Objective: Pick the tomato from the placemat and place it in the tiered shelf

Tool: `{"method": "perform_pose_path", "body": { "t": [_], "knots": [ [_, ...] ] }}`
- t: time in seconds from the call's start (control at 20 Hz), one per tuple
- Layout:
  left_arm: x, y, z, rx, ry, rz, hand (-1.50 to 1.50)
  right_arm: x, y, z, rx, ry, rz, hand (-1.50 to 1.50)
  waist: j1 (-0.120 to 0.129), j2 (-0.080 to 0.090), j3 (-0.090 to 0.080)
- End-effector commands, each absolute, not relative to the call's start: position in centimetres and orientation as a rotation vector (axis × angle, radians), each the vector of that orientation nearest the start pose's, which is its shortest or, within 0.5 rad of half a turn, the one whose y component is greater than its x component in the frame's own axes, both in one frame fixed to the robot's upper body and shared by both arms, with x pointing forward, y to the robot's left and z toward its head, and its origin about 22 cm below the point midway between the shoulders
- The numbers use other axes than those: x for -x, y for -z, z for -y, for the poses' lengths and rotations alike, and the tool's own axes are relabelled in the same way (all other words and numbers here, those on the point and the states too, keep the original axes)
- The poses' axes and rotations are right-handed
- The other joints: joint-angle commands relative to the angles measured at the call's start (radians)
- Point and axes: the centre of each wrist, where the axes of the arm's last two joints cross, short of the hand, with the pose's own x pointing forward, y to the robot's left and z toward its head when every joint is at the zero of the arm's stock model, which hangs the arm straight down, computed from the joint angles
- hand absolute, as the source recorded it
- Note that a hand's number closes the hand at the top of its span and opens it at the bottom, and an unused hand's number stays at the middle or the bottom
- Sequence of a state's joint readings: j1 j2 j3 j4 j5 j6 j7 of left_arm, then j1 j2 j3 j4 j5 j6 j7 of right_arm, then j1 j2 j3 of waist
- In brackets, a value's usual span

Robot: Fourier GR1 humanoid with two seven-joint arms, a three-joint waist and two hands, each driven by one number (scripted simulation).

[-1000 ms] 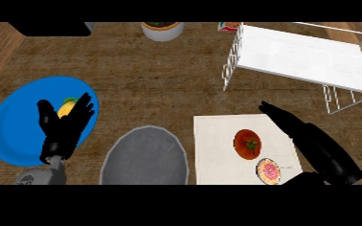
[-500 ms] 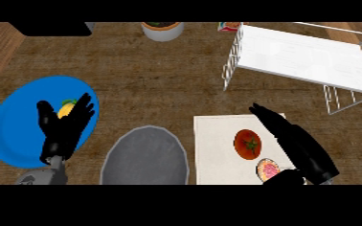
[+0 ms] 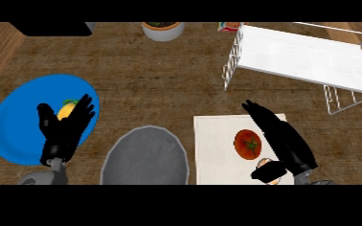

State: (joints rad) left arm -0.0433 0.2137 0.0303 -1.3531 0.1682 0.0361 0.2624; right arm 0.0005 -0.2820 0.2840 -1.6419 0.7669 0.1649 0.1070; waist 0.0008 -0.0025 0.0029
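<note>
Brown wooden desk (image 3: 155, 81) under everything. At its far right corner, a white wire tiered shelf (image 3: 297, 57). Over at the left edge, a blue plate (image 3: 25, 110). Near the middle of the front edge, a grey plate (image 3: 145, 155), and just right of that, a pale placemat (image 3: 212, 143) against the same edge.

Above the blue plate, the left hand (image 3: 63, 131), resting, fingers straight and pointing up, holding nothing. Over the placemat's right side, the right hand (image 3: 283, 139), fingers (image 3: 260, 116) straight and apart from the thumb, closed round nothing. Lying just beside the tomato (image 3: 247, 143), with contact impossible to tell. Tomato on the placemat, well apart from the shelf.

Apparently the reach-and-grasp step, with lifting not yet begun. Next, probably: curl round the tomato, raise it, carry it toward the far right corner and over the shelf's wire rim.
</note>
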Motion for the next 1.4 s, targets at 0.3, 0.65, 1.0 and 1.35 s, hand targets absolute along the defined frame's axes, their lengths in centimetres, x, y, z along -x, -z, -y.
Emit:
{"method": "perform_pose_path", "body": {
  "t": [0.3, 0.65, 1.0, 1.35],
  "knots": [
    [-26.1, 3.5, -28.5, -0.090, -0.063, 1.109, 0.00, -27.1, 0.8, 21.8, 0.513, -1.077, 1.394, -1.50, 0.001, 0.004, -0.003],
    [-24.1, 3.5, -29.7, -0.064, -0.040, 1.104, 0.00, -24.7, 2.2, 20.2, 0.485, -1.124, 1.423, -1.50, 0.000, 0.002, -0.003],
    [-26.0, 2.1, -28.6, -0.080, -0.045, 1.104, 0.00, -25.8, 3.2, 16.8, 0.396, -1.356, 1.423, 1.50, 0.001, 0.003, -0.003],
    [-25.8, 2.6, -29.6, -0.095, -0.045, 1.117, 0.00, -25.7, 1.7, 18.3, 0.424, -1.190, 1.387, 1.50, -0.003, 0.003, -0.003]
  ]
}}
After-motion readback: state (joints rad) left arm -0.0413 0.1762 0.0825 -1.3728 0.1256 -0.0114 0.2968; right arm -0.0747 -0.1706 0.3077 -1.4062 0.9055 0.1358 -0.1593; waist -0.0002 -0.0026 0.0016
